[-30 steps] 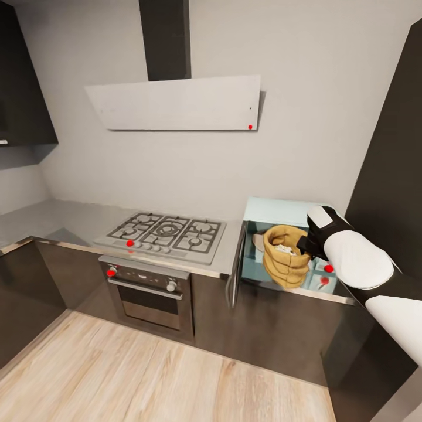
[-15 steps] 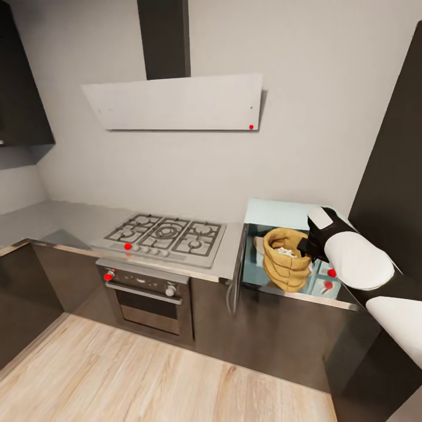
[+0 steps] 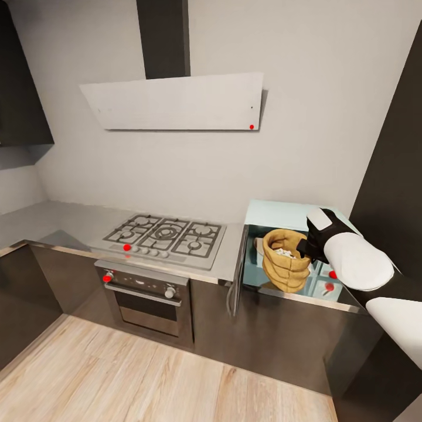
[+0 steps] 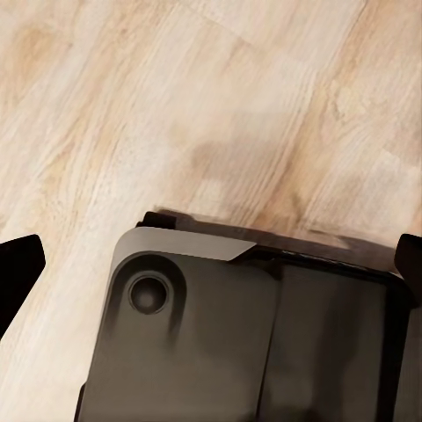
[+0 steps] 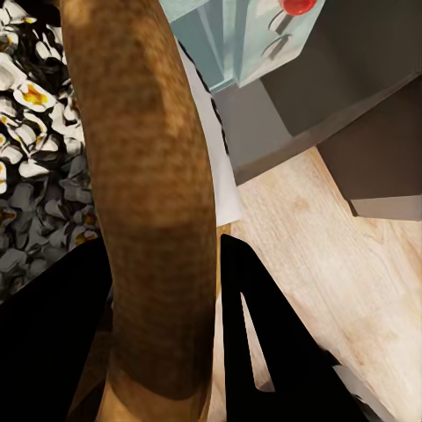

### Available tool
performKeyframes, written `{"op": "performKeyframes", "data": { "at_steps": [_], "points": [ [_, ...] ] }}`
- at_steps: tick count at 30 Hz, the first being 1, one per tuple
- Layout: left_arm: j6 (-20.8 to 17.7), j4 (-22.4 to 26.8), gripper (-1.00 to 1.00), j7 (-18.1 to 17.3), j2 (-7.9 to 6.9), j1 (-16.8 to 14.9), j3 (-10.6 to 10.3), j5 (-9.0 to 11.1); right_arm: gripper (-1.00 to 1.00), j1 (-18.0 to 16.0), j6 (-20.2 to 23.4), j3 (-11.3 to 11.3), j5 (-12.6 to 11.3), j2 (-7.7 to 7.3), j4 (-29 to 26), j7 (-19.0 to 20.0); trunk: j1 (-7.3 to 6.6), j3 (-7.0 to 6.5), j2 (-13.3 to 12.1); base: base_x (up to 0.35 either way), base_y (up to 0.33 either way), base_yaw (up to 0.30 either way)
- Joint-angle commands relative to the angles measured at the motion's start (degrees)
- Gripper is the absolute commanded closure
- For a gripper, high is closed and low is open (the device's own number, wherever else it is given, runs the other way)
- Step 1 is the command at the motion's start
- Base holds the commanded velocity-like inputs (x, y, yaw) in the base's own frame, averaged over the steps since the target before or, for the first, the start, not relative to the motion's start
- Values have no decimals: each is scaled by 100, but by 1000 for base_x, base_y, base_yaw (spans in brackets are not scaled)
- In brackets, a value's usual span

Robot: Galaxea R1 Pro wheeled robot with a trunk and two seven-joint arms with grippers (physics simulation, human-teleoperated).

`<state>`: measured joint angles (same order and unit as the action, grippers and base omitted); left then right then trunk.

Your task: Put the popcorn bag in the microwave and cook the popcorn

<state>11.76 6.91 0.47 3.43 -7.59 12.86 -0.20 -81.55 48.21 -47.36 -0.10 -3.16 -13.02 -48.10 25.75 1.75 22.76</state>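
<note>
Tan popcorn bag (image 3: 285, 259) rim | pinched between right jaws (at microwave (image 3: 275, 234) opening)

head: high, facing microwave (image 3: 293, 246) | left wrist: floorward | right wrist: close on popcorn bag (image 5: 145, 176)

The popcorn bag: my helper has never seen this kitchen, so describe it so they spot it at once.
Right of the gas hob stands the mint-blue microwave, door open. The popcorn bag, held at its opening, is tan, crumpled, with a rolled rim.
</note>
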Motion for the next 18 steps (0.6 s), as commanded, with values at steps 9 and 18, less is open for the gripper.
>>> {"op": "performKeyframes", "data": {
  "at_steps": [9,18],
  "points": [
    [21,-6,-100,5,3,-6,14,-3,100,37,-133,-1,-43,-81,-69,143,3,12,16,0,0,0],
    [21,-6,-100,5,1,-6,14,-4,100,50,-137,-1,-43,-96,-69,187,3,12,16,160,0,0]
  ]
}}
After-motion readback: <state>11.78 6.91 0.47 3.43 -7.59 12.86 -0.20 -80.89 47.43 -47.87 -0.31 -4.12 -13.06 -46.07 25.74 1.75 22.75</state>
